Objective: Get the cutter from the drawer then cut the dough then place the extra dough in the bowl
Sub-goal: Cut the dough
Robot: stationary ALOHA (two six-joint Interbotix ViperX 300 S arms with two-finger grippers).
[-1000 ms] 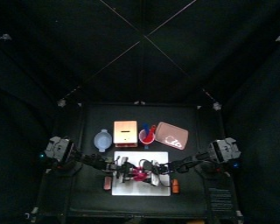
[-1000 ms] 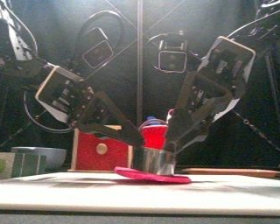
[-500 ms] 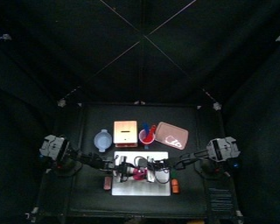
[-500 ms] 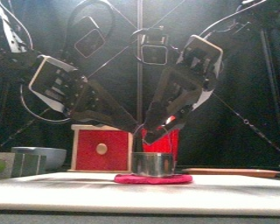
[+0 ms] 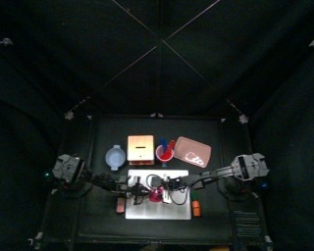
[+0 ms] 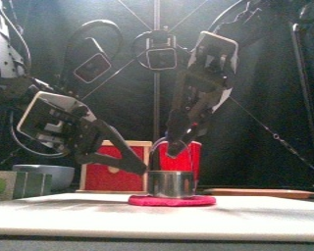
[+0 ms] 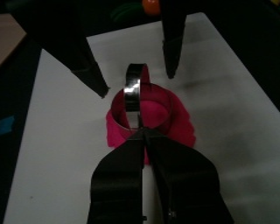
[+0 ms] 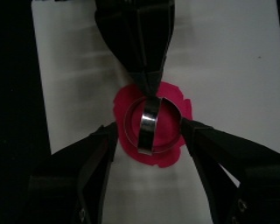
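cutter: the round metal cutter (image 6: 172, 183) stands upright on the dough, about mid-board
dough: flat pink-red dough disc (image 6: 172, 200) lying on the white cutting board (image 5: 160, 210), poking out a little all round the cutter
left gripper: the left gripper (image 7: 137, 133) comes in low from the left, jaws pinched together on the cutter's near side; rim or handle, can't tell which
right gripper: the right gripper (image 8: 149, 131) hangs over it from above, jaws spread wide, one each side of the cutter, gripping nothing
bowl: blue-grey bowl with two small handles (image 5: 114, 157) sits back left, off the board
box: pale wooden box with red drawer front (image 5: 137, 148) just right of the bowl
cup and tray: red cup (image 5: 161, 152) beside the box, flat pink tray (image 5: 192, 150) right of that
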